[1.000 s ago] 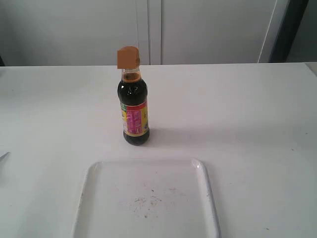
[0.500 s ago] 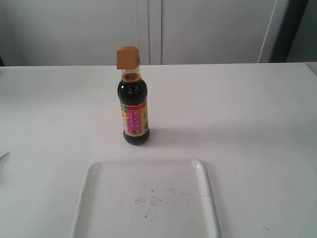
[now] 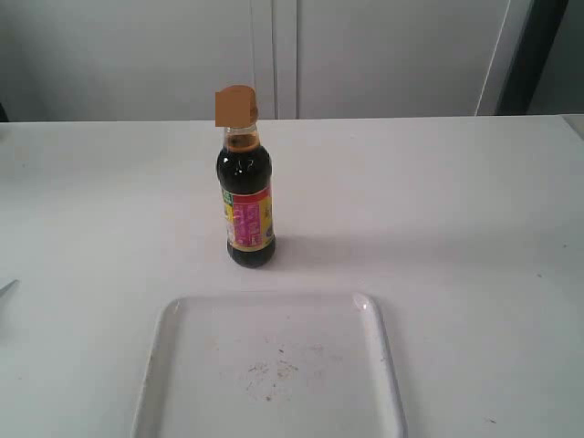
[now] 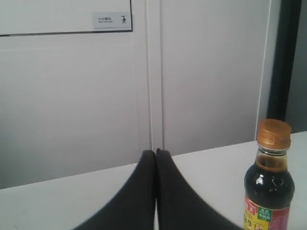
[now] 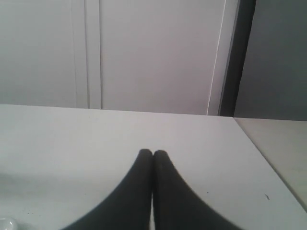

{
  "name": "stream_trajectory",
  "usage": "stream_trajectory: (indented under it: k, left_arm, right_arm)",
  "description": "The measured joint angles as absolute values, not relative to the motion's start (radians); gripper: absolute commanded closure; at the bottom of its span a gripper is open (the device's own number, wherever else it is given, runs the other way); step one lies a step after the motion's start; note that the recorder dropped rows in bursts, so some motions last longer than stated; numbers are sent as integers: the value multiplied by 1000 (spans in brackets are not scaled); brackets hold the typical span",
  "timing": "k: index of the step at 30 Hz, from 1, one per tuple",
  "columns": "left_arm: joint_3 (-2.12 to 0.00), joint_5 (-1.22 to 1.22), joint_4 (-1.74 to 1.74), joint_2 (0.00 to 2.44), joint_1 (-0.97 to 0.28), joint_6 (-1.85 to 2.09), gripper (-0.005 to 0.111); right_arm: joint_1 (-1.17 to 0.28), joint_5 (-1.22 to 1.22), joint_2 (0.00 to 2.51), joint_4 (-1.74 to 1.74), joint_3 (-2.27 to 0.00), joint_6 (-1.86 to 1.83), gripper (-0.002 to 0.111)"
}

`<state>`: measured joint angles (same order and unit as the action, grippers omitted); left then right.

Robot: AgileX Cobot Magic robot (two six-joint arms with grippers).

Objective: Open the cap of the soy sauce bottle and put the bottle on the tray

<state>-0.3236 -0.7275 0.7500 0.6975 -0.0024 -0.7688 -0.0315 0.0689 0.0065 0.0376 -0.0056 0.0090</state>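
The soy sauce bottle (image 3: 248, 205) stands upright on the white table, just behind the tray (image 3: 214, 342). Its amber cap (image 3: 235, 106) sits on top of the neck. In the left wrist view the cap (image 4: 274, 133) looks seated down on the bottle (image 4: 268, 194), and no white spout shows. My left gripper (image 4: 156, 152) is shut with nothing between its black fingers, and the bottle stands off to one side of it. My right gripper (image 5: 152, 153) is also shut and empty, over bare table. Neither gripper shows in the exterior view.
White cabinet doors (image 3: 274, 55) form the wall behind the table. The table's side edge (image 5: 268, 158) runs close by my right gripper. A thin grey sliver (image 3: 5, 287) pokes in at the exterior view's left border. Dark specks (image 3: 269, 370) mark the tray's middle.
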Motion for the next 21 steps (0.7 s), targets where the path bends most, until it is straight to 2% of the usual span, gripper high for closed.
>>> stream_trajectory:
  k: [17, 21]
  left_arm:
    - [-413, -1083, 944, 1080, -2, -775, 106]
    - [-428, -1123, 971, 1130, -5, -758, 89]
  right_arm:
    - [-32, 17, 6, 0, -6, 58, 108]
    - [-32, 15, 6, -9, -6, 67, 108]
